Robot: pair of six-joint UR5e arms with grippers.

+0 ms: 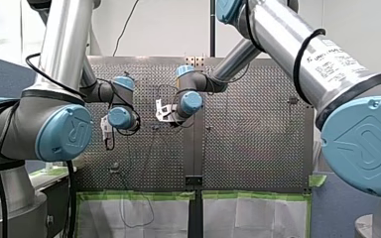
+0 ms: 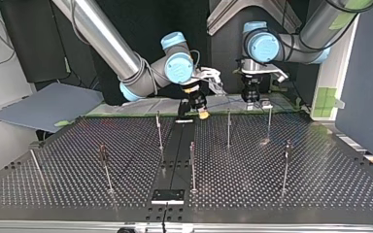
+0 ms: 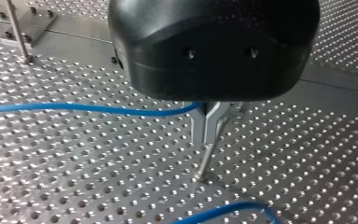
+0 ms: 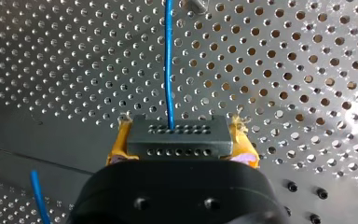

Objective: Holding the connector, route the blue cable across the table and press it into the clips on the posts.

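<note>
In the right wrist view my right gripper (image 4: 179, 144) is shut, its yellow pads (image 4: 119, 140) clamping a dark grey connector block (image 4: 177, 135). The blue cable (image 4: 168, 60) leaves the connector and runs straight ahead over the perforated table. In the left wrist view my left gripper (image 3: 208, 133) has its metal fingers pressed together on the blue cable (image 3: 74, 108), which stretches away sideways. A thin post (image 3: 206, 161) stands just under those fingers. In the top view my right gripper (image 2: 194, 104) and my left gripper (image 2: 251, 92) both hang near the far edge.
Several thin posts rise from the perforated table (image 2: 272, 194), among them ones at the middle (image 2: 192, 165), centre left (image 2: 159, 128) and right (image 2: 286, 165). A black plate (image 2: 167, 195) lies at the near edge. A second loop of cable (image 3: 233, 210) lies under my left gripper.
</note>
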